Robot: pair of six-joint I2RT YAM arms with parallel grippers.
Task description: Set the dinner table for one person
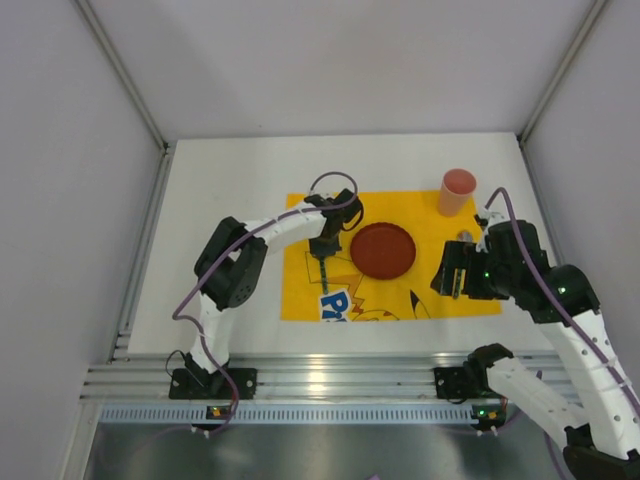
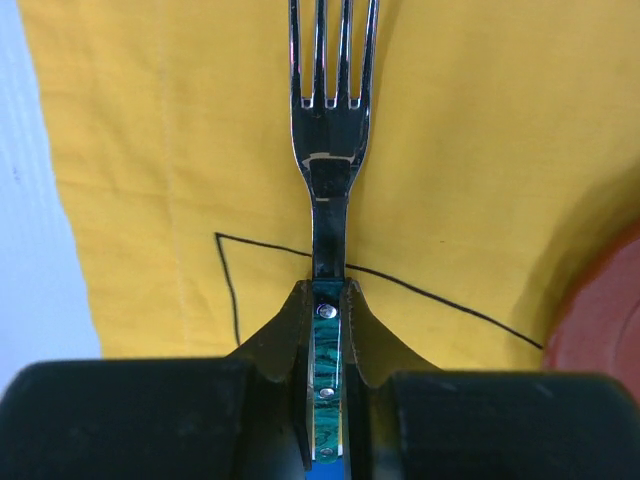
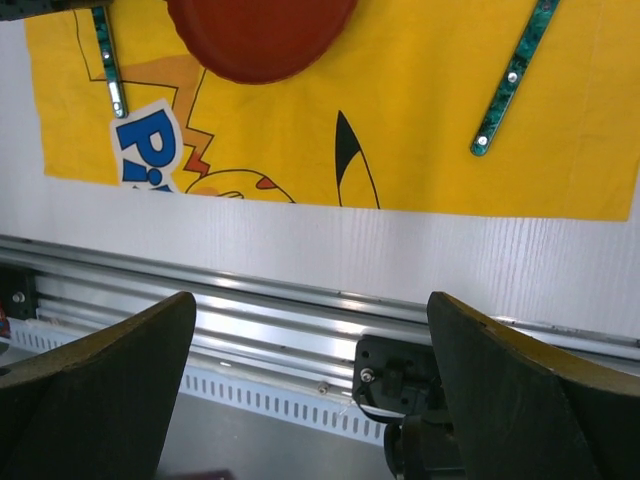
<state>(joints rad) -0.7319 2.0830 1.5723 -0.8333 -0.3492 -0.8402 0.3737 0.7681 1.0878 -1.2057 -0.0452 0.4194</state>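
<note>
On the white dinner table (image 1: pixel 230 180) lies a yellow placemat (image 1: pixel 310 215) with a red plate (image 1: pixel 382 250) in its middle. My left gripper (image 2: pixel 328 290) is shut on the green handle of a steel fork (image 2: pixel 330 130), left of the plate, tines pointing away over the mat. In the top view that left gripper (image 1: pixel 325 248) sits at the plate's left rim. A second green-handled utensil (image 3: pixel 510 80) lies on the mat right of the plate. My right gripper (image 3: pixel 310 300) is open and holds nothing, near the mat's right front corner (image 1: pixel 447 272).
A pink cup (image 1: pixel 458 190) stands at the mat's far right corner. An aluminium rail (image 3: pixel 300 310) runs along the table's near edge, with the arm bases (image 1: pixel 212 382) bolted to it. Grey walls close in the left, back and right sides.
</note>
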